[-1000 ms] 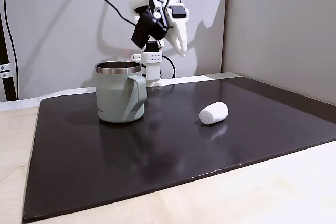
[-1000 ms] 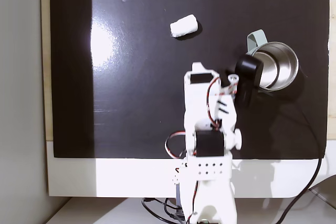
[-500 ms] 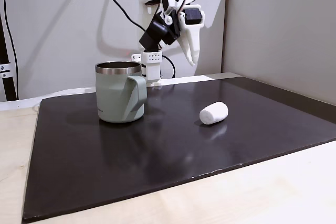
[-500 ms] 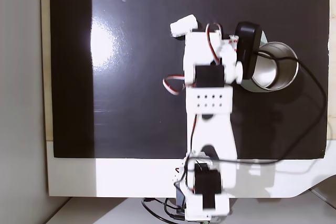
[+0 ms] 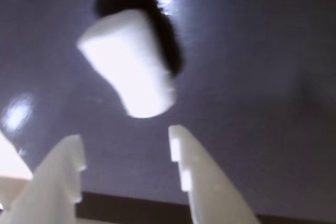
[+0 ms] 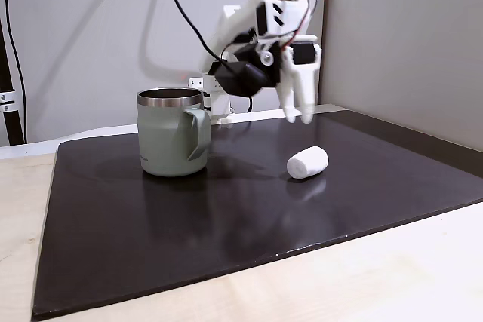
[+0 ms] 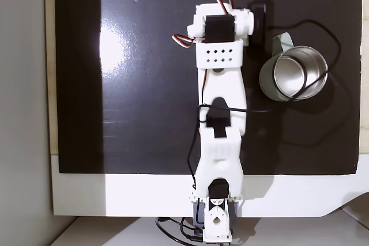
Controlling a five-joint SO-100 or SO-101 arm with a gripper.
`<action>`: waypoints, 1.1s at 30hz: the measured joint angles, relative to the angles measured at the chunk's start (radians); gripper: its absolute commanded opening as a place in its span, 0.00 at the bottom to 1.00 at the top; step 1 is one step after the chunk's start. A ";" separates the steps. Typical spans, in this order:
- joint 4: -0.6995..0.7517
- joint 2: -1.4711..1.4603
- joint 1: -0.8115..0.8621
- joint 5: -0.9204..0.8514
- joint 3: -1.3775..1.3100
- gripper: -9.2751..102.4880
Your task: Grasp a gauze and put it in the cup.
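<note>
- The bench point(image 6: 423, 269) is seen as pale wood-grain board, with a big glossy black mat point(image 6: 226, 216) laid over most of it; glare from a lamp is picked up on the mat in the top-down fixed view.
- The arm point(image 7: 222, 119) is made of white printed plastic with black servos and loose red, white and black wiring, and is stretched out over the mat. No readable writing or brand can be made out on it.
- The cup point(image 6: 172, 132) is stood upright on the mat: matte sage-green body, shiny steel rim, chunky handle. A faint mark low on its side is too small to be read.
- The end effector point(image 5: 126, 145) is held open above the mat, two white tapered fingers point(image 5: 197, 177) with stepped tips, nothing between them.
- The gauze point(image 6: 308, 162) is a small soft white roll, lying on its side on the mat, well apart from the cup. In the wrist view it is seen just beyond the fingertips, untouched, with a dark shadow beside it.
</note>
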 measured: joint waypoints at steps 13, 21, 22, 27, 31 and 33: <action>0.015 -0.252 -0.031 -0.037 -0.147 0.26; 0.017 -0.405 -0.034 -0.051 -0.279 0.26; 0.017 -0.414 -0.034 -0.055 -0.287 0.26; 0.017 -0.449 -0.038 -0.057 -0.308 0.22; 0.018 -0.454 -0.038 -0.057 -0.313 0.12; 0.017 -0.454 -0.038 -0.057 -0.313 0.10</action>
